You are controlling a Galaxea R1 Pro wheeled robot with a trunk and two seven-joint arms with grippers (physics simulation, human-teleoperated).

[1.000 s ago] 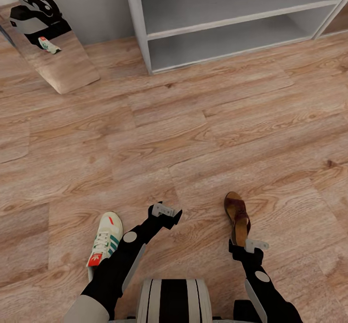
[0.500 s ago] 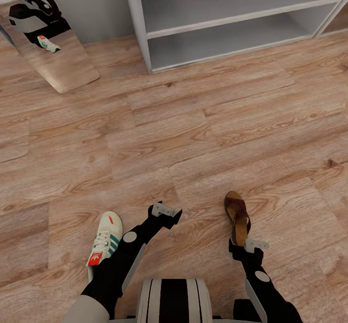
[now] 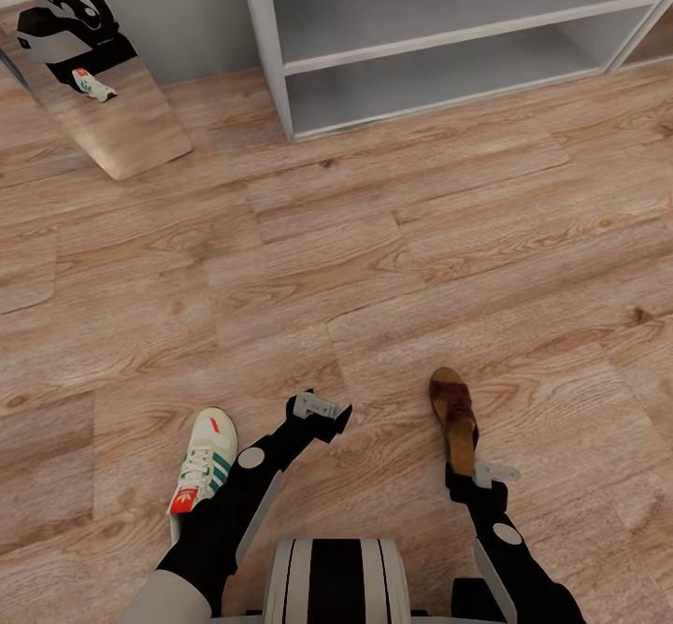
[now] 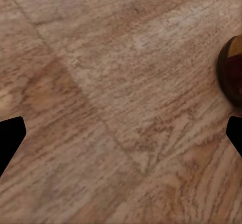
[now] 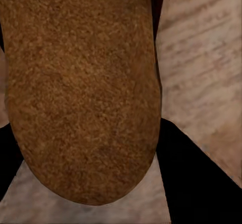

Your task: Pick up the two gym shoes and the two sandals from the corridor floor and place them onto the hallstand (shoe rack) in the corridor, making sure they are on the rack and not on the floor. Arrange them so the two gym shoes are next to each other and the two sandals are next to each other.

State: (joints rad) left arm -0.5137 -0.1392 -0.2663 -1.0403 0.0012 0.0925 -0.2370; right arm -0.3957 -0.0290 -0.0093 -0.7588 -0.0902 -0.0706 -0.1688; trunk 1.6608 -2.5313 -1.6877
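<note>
A flat dark brown leather sandal with a tan suede-like insole [image 3: 455,412] lies on the light brown wood-plank corridor floor [image 3: 374,260], its heel end right at the right gripper [image 3: 486,475]; in the right wrist view the rounded end of the insole [image 5: 80,88] sits between the dark fingers [image 5: 194,178], but whether they are clamped on it or only flank it I cannot tell. A low white lace-up gym shoe with green side stripes and orange-red toe and heel patches [image 3: 202,462] lies on the floor just beside the left arm. The left gripper [image 3: 318,409] hangs over bare planks between shoe and sandal, its fingers [image 4: 10,138] spread wide and holding nothing, the sandal's dark rounded end [image 4: 231,70] nearby. Further ahead, well apart from both shoes, stands the pale grey hallstand with two open shelf slots [image 3: 439,35]. Beside it a leaning mirror [image 3: 93,73] reflects the robot and a gym shoe.
</note>
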